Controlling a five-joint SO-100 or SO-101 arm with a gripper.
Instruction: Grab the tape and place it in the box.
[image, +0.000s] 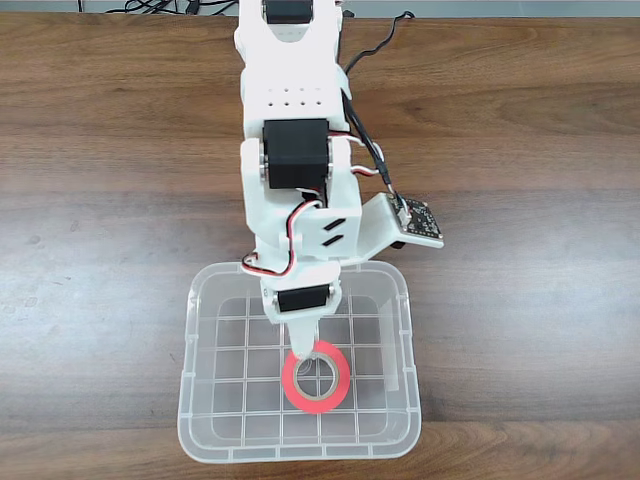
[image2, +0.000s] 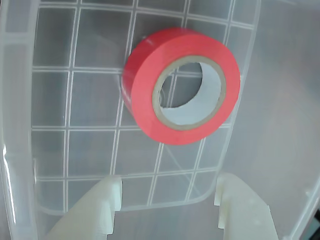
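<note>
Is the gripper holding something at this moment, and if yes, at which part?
Nothing is held. In the wrist view the gripper is open and the tape lies apart from its fingertips, inside the box.

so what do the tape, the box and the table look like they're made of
Tape: smooth red-orange plastic film, slight sheen, wound on a grey-beige core that looks like cardboard. Box: clear, slightly cloudy plastic; the table grain shows through its grid bottom. Table: brown wood grain, matte, possibly laminate rather than solid wood.
</note>
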